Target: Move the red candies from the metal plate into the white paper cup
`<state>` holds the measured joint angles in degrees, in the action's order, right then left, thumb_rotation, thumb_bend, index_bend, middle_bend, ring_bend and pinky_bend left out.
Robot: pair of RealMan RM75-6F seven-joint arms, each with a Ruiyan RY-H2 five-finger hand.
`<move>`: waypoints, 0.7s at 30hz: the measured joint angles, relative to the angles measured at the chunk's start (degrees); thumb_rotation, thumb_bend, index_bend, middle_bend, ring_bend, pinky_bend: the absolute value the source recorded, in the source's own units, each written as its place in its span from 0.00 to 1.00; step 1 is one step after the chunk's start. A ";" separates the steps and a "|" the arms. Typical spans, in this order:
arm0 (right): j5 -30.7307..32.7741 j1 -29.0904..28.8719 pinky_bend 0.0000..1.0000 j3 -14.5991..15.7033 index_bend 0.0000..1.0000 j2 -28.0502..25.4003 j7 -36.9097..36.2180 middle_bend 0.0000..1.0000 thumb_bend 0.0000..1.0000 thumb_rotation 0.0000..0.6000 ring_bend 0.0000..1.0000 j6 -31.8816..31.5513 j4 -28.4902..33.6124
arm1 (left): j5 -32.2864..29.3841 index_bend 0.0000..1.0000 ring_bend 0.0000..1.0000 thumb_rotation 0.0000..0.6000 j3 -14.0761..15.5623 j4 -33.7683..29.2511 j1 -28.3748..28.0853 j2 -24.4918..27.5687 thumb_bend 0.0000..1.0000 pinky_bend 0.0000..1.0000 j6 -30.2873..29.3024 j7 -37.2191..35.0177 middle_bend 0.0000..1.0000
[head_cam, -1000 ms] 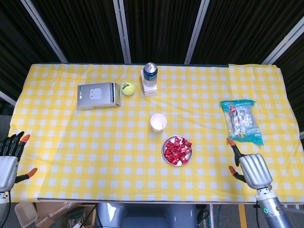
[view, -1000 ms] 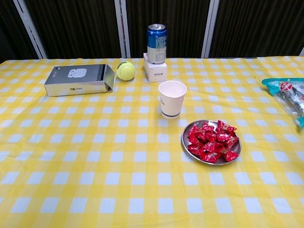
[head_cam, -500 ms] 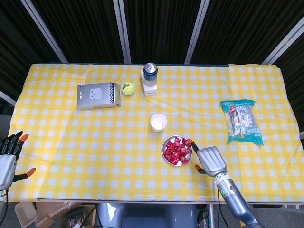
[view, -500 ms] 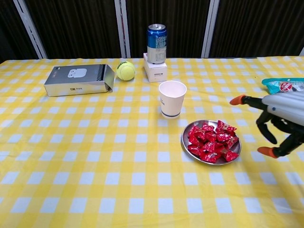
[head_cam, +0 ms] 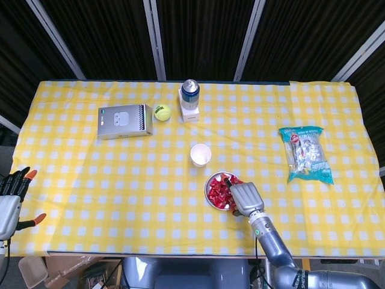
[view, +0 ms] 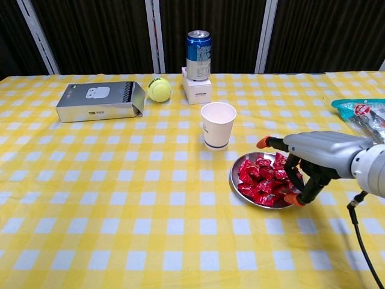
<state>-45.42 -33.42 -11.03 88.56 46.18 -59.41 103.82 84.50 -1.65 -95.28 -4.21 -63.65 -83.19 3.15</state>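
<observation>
1. Where the yellow checked tabletop [head_cam: 90, 180] lies nearest the robot, the metal plate [view: 234, 178] sits flat, a round dish with no long axis, heaped with red candies [view: 260, 179] in crinkled wrappers pointing every way.
2. The white paper cup [view: 218, 124] stands upright just behind the plate, mouth up, apart from its rim; in the head view it is at [head_cam: 201, 154], with the plate [head_cam: 209, 194] and candies [head_cam: 219, 188] just nearer the robot.
3. The right hand [view: 313, 158] hangs over the plate's right side, fingers [view: 265, 142] spread wide and arched, one orange tip reaching toward the cup, another down at the plate's near-right edge among the candies. It grips nothing that shows; whether a tip touches a candy I cannot tell. From above, the hand [head_cam: 243, 198] covers the plate's right part.
4. The left hand [head_cam: 11, 201] is well left of the plate, over the tabletop's left edge, fingers apart and holding nothing.
</observation>
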 measured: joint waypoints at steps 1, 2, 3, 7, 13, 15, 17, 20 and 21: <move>0.67 -0.41 1.00 -0.09 0.02 0.19 0.14 0.69 0.36 1.00 0.86 -0.08 -0.24 | -0.08 0.00 0.00 1.00 0.00 -0.07 -0.01 0.02 0.01 0.00 0.04 0.06 0.00; 1.30 -0.81 1.00 -0.14 0.03 0.36 0.28 0.69 0.36 1.00 0.86 -0.16 -0.49 | -0.13 0.00 0.00 1.00 0.00 -0.13 -0.02 0.02 0.01 0.00 0.07 0.09 0.00; 2.06 -1.28 1.00 -0.19 0.04 0.57 0.43 0.69 0.36 1.00 0.86 -0.27 -0.80 | -0.17 0.00 0.00 1.00 0.00 -0.18 -0.03 0.02 0.01 0.00 0.10 0.12 0.00; 4.25 -2.64 1.00 -0.31 0.07 1.27 0.55 0.69 0.36 1.00 0.86 -0.53 -1.60 | -0.27 0.00 0.00 1.00 0.04 -0.26 -0.07 0.03 0.01 0.00 0.18 0.42 0.00; 6.96 -4.60 1.00 0.05 0.14 2.71 0.66 0.70 0.36 1.00 0.86 -0.64 -3.24 | -0.26 0.00 0.00 1.00 0.09 -0.27 -0.07 0.00 0.01 0.00 0.09 0.54 0.00; 7.65 -5.21 1.00 0.21 0.15 3.38 0.47 0.70 0.36 1.00 0.86 -0.66 -3.99 | -0.20 0.00 0.00 1.00 0.11 -0.26 -0.08 0.00 0.01 0.00 0.07 0.57 0.00; 8.01 -5.50 1.00 0.43 0.16 3.80 0.21 0.70 0.36 1.00 0.86 -0.59 -4.58 | -0.17 0.00 0.00 1.00 0.12 -0.22 -0.07 -0.02 0.01 0.00 -0.01 0.60 0.00; 8.52 -6.05 1.00 0.87 0.20 4.45 -0.08 0.71 0.36 1.00 0.87 -0.50 -5.72 | -0.25 0.00 0.00 1.00 0.11 -0.20 -0.05 -0.04 0.01 0.00 -0.03 0.60 0.00; 8.71 -6.22 1.00 0.97 0.22 4.69 -0.25 0.72 0.36 1.00 0.88 -0.45 -6.10 | -0.27 0.00 0.00 1.00 0.10 -0.19 -0.06 -0.05 0.01 0.00 -0.02 0.61 0.00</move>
<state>-36.71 -39.64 -10.06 93.25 45.93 -59.86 97.72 84.23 -1.56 -95.48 -4.27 -63.69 -83.21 3.77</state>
